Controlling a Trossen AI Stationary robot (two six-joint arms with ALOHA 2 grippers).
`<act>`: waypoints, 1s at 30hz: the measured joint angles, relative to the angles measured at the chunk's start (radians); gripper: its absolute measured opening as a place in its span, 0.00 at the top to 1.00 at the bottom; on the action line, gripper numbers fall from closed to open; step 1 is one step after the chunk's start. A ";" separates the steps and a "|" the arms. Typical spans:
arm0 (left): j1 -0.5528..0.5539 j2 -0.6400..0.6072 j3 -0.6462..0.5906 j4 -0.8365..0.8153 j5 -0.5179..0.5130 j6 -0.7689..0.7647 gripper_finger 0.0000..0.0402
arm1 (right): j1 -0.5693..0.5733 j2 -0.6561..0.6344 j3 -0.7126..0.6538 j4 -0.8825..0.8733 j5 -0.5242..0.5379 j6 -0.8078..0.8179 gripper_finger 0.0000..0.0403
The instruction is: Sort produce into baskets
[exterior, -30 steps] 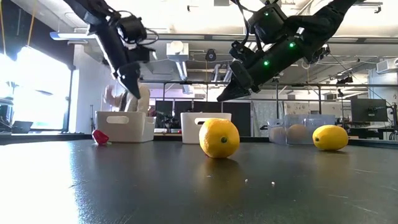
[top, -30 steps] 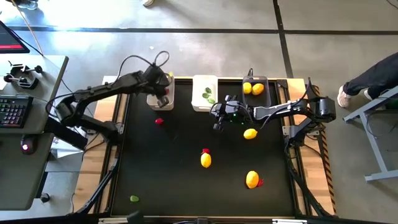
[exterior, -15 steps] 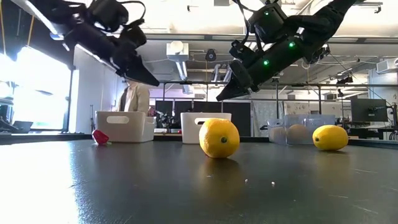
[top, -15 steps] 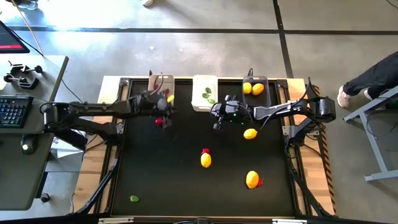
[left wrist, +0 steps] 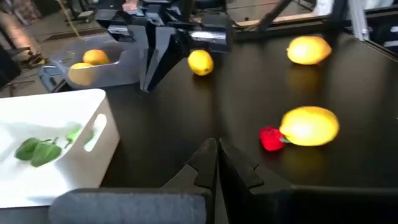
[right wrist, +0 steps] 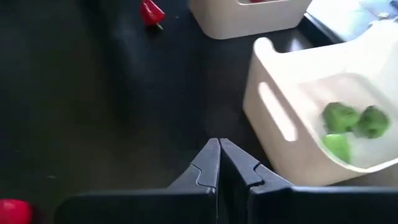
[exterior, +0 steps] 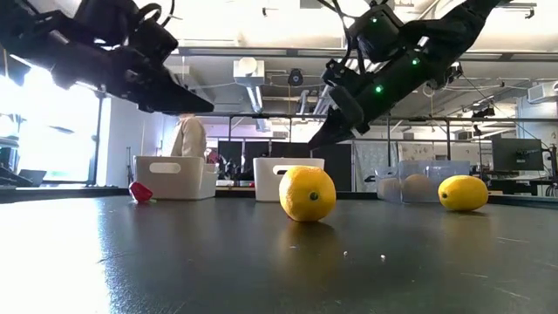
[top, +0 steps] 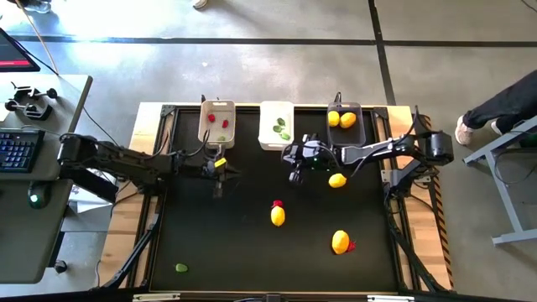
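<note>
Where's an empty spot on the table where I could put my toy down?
The biggest bare patch is the table's left half, between the left gripper, the green piece and the middle lemon. The front edge between green piece and front lemon is free too. It is well away from the white bin and right gripper.

the left arm reaches high, elbow bent, from the table's left edge toward the middle, its left gripper (top: 220,170) above the surface with fingers (left wrist: 208,163) pressed together. the right arm stretches in from the right edge, elbow bent, its right gripper (top: 295,170) raised, angled downward, fingers (right wrist: 211,163) closed.
</note>
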 joint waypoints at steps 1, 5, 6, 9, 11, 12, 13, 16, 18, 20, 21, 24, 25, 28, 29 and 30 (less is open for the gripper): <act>-0.007 0.000 -0.006 0.002 0.000 0.000 0.99 | 0.008 0.000 0.000 0.000 -0.007 0.019 1.00; -0.029 0.000 -0.029 0.016 -0.002 0.000 0.99 | 0.048 0.000 0.000 0.000 -0.055 0.082 0.98; -0.032 0.000 -0.034 0.014 -0.002 0.000 0.99 | 0.063 0.000 0.000 -0.001 -0.060 0.098 0.97; -0.044 0.000 -0.038 0.015 -0.002 0.000 0.99 | 0.120 0.000 0.000 -0.013 -0.058 0.131 0.91; -0.053 0.000 -0.039 0.014 -0.002 0.000 0.99 | 0.159 0.000 0.000 -0.016 -0.034 0.152 0.86; -0.056 0.000 -0.040 0.013 -0.002 0.000 0.99 | 0.178 0.000 0.000 -0.016 -0.021 0.153 0.83; -0.058 0.000 -0.040 0.014 -0.002 0.000 0.99 | 0.197 0.000 0.000 -0.016 -0.005 0.152 0.80; -0.065 0.000 -0.040 0.006 0.006 0.000 0.99 | 0.240 0.000 0.000 -0.016 0.017 0.147 0.72; -0.073 0.006 -0.040 0.007 0.026 0.000 0.99 | 0.262 0.009 0.000 -0.012 0.018 0.147 0.68; -0.087 0.021 -0.040 0.014 0.039 0.000 0.99 | 0.278 0.020 0.000 -0.007 0.019 0.148 0.65; -0.096 0.031 -0.039 0.015 0.039 0.000 0.99 | 0.284 0.026 0.000 0.001 0.023 0.151 0.64; -0.117 0.080 -0.017 0.017 0.038 0.000 0.99 | 0.296 0.038 0.000 0.011 0.053 0.151 0.63; -0.125 0.099 -0.007 0.021 0.037 0.000 0.99 | 0.299 0.041 0.000 0.011 0.058 0.151 0.63; -0.146 0.178 0.029 0.046 0.037 0.002 0.99 | 0.299 0.044 0.000 0.009 0.058 0.152 0.63; -0.152 0.208 0.039 0.065 0.037 0.002 0.99 | 0.299 0.044 0.000 0.009 0.058 0.154 0.63; -0.159 0.239 0.051 0.091 0.037 0.002 0.99 | 0.299 0.044 0.000 0.010 0.058 0.159 0.63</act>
